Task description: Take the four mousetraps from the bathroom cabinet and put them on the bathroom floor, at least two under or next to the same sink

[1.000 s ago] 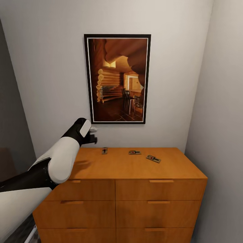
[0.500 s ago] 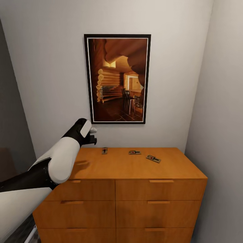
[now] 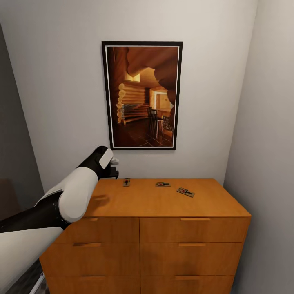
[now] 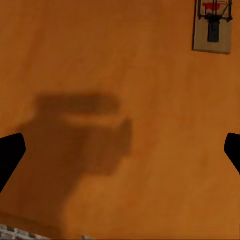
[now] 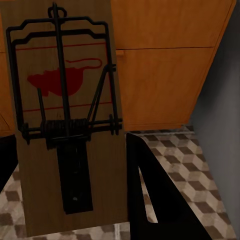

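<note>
Left gripper dipped slightly toward cabinet top since a second ago, fingers spread wide, nothing between; lining up on nearest trap. Three mousetraps lie frame centre, on top. Right gripper clamps fourth mousetrap above bathroom floor. Drawers closed, contents unseen.

Glossy white arm shells with black joints; black left hand with a white wrist panel.
</note>
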Tool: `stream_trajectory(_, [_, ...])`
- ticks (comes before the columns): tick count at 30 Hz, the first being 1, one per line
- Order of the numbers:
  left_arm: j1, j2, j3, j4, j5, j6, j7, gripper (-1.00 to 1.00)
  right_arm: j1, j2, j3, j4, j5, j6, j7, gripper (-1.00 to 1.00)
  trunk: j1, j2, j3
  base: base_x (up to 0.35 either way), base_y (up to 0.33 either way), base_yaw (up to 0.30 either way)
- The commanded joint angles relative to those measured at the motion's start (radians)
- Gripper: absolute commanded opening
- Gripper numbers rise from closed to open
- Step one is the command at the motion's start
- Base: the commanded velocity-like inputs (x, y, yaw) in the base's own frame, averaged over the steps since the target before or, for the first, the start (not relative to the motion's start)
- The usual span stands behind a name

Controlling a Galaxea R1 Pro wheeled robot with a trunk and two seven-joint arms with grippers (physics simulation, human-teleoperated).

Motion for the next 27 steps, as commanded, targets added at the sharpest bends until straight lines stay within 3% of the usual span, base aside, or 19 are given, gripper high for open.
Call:
stream_trajectory(1, [-0.001,-0.001,0.006,0.001,0.000,0.003,0.005,1.00,0.000,-0.001,0.003,-0.002,-0.014,-0.001,0.012,-1.00,0.000,-0.001,-0.001,0.000,0.000,0.000])
stream_trajectory(5, [-0.001,-0.001,0.001,0.013,-0.001,0.002,0.006,1.00,0.000,-0.001,0.003,-0.002,-0.014,-0.001,0.012,-1.00,0.000,-0.001,-0.001,0.000,0.000,0.000])
stream_trajectory(6, [-0.001,-0.001,-0.027,0.021,-0.002,0.002,0.006,1.00,0.000,-0.001,0.003,-0.002,-0.013,-0.001,0.012,-1.00,0.000,-0.001,-0.001,0.000,0.000,0.000])
stream_trajectory(14, [-0.001,-0.001,-0.107,0.030,-0.002,0.002,0.006,1.00,0.000,-0.001,0.003,-0.002,-0.013,-0.001,0.012,-1.00,0.000,-0.001,-0.001,0.000,0.000,0.000])
stream_trajectory(27, [-0.001,0.000,-0.131,0.032,-0.001,0.002,0.005,1.00,0.000,-0.001,0.003,-0.002,-0.013,-0.001,0.013,-1.00,0.000,-0.001,-0.001,0.000,0.000,0.000])
